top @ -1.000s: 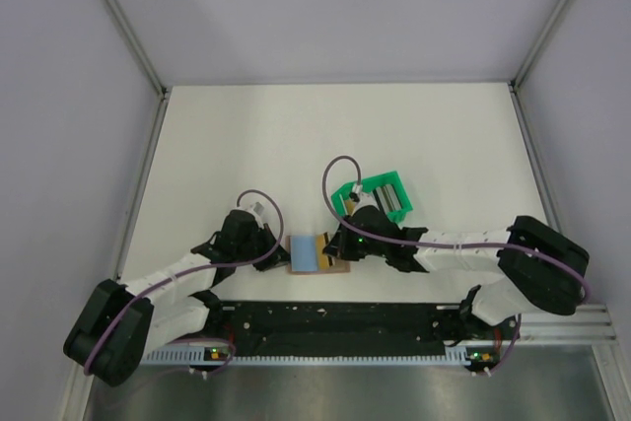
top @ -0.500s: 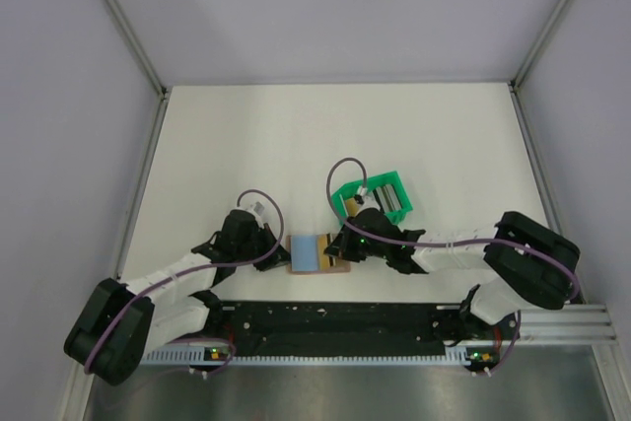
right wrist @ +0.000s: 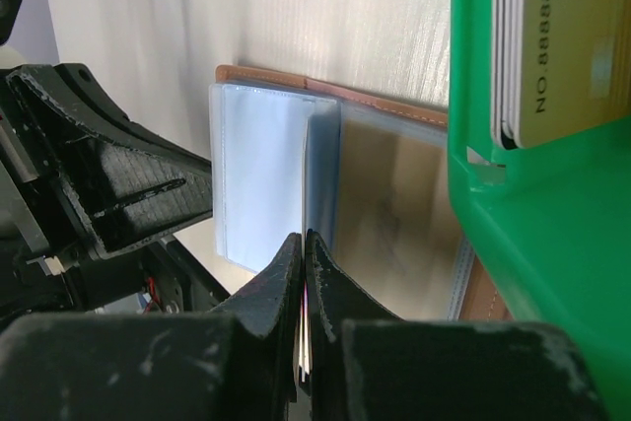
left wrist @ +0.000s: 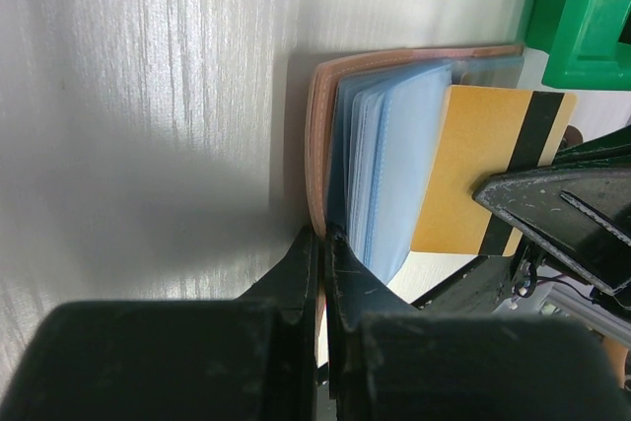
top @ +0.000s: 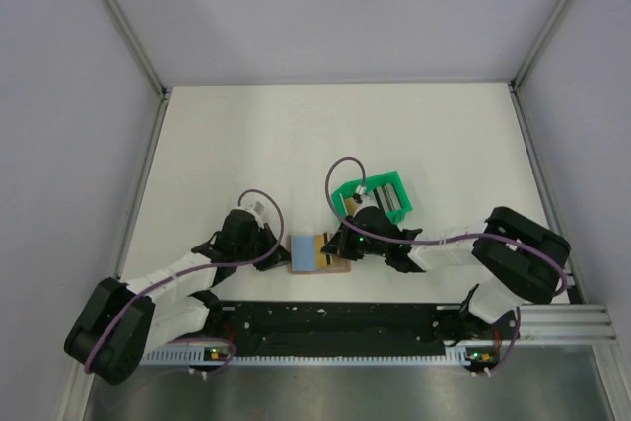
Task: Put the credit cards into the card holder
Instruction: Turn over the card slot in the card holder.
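Top external: card holder [top: 306,253] lies open on the white surface [top: 296,145], close to the near edge, between the two arms. Left pincer [top: 283,251] sits at its 9 o'clock, right pincer [top: 335,245] at its 3 o'clock. Green tray [top: 373,194] is just beside the holder at 1 o'clock.

Left wrist: left pincer is clamped on the edge of the holder's tan cover, fingers pressed together with the leather between them. A stack of clear sleeves [left wrist: 394,165] fans up off the cover. Yellow-gold card [left wrist: 473,170] with a black stripe lies across the sleeves on their 3 o'clock side (the middle of its right edge is under a black finger of the right pincer).

Right wrist: right pincer is closed on that card, which shows edge-on as a thin pale sliver between the fingers. Its far end reaches the sleeves; I cannot tell whether it is inside a pocket. More cards [right wrist: 552,46] stand on edge in the tray at 1 o'clock of this view, the outer one gold with printed digits.
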Controlling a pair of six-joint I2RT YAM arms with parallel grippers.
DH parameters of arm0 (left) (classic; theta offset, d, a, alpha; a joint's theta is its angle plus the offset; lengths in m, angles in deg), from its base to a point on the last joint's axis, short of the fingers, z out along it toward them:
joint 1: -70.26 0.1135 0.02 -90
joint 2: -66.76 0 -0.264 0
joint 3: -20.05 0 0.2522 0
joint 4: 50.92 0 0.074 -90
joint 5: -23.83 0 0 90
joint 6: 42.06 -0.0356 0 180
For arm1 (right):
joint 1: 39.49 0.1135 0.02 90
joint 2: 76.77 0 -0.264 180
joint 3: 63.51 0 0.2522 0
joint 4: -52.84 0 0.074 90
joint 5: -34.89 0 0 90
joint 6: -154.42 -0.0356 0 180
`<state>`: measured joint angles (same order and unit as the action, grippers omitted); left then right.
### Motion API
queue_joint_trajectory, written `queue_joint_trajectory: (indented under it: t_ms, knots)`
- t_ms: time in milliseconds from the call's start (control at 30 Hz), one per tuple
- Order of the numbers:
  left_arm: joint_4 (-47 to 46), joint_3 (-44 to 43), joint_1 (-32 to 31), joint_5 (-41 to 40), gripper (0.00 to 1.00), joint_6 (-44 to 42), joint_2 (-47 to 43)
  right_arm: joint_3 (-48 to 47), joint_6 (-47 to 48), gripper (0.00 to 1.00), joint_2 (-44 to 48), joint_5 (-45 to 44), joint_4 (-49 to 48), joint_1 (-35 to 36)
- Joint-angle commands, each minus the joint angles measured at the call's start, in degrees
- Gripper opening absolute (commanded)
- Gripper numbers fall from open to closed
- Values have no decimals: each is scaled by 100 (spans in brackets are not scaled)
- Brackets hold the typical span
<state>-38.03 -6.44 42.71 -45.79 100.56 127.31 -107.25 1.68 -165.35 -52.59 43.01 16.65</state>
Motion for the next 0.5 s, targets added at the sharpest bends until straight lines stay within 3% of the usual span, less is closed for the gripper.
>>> queue_joint_trajectory:
  t_ms: [0, 467]
  knots:
    - [-54, 157, -13, -210, 0, -59, 106, 45, -37, 0, -142, 99, -225, -51]
    - [-89, 157, -13, -193, 0, -59, 123, 62, -81, 0, -309, 73, 4, -77]
